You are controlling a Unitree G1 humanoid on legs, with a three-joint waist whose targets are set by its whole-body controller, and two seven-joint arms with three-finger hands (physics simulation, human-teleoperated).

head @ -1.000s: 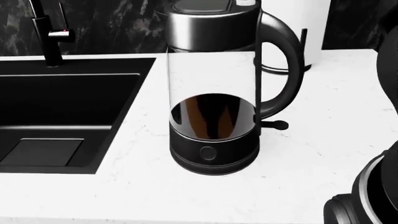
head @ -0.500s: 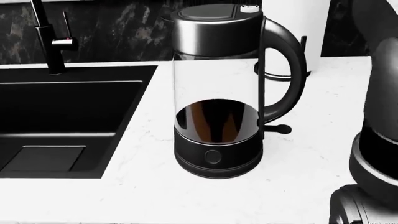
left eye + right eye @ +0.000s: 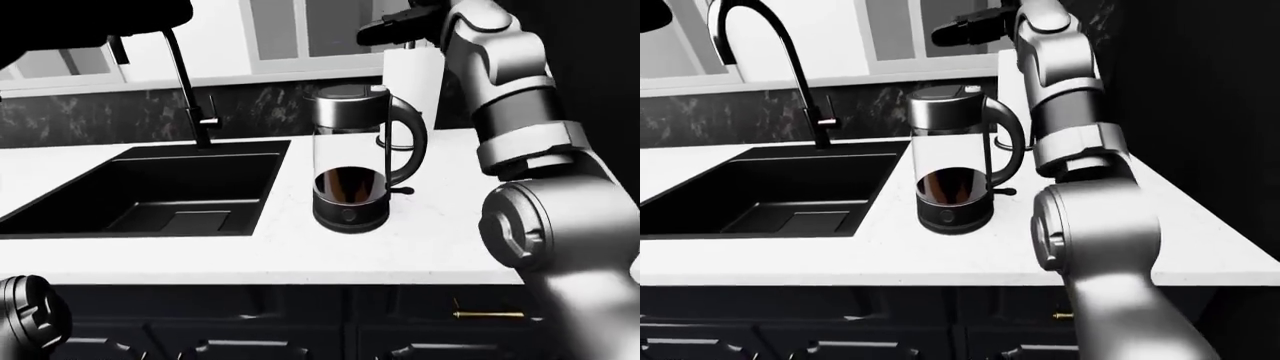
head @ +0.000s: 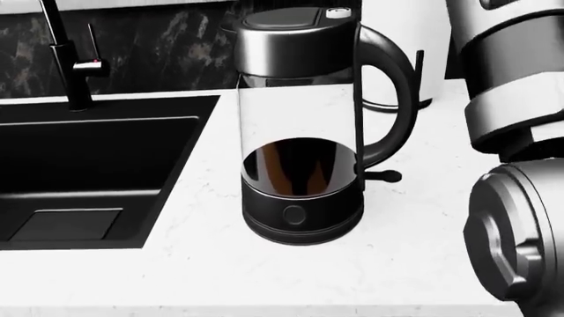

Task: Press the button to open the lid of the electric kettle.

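Observation:
The electric kettle (image 4: 299,132) stands upright on the white counter (image 4: 423,205), to the right of the sink. It has a glass body with dark liquid low inside, a black base, a black handle (image 4: 394,86) on its right and a steel top. Its lid (image 4: 286,18) is down, with a small white button (image 4: 338,12) beside the handle. My right hand (image 3: 962,28) is raised above the kettle and a little to its right, not touching it, dark fingers stretched to the left and empty. My left hand does not show.
A black sink (image 3: 215,161) with a tall black faucet (image 3: 185,75) lies left of the kettle. A white paper-towel roll (image 3: 415,75) stands behind the kettle. My right arm (image 4: 520,218) fills the head view's right side. An unidentified dark shape (image 3: 80,19) covers the left-eye view's top left.
My right arm has risen along the head view's right side and now shows grey and large there. The view shifted slightly. The kettle stands as before, lid down.

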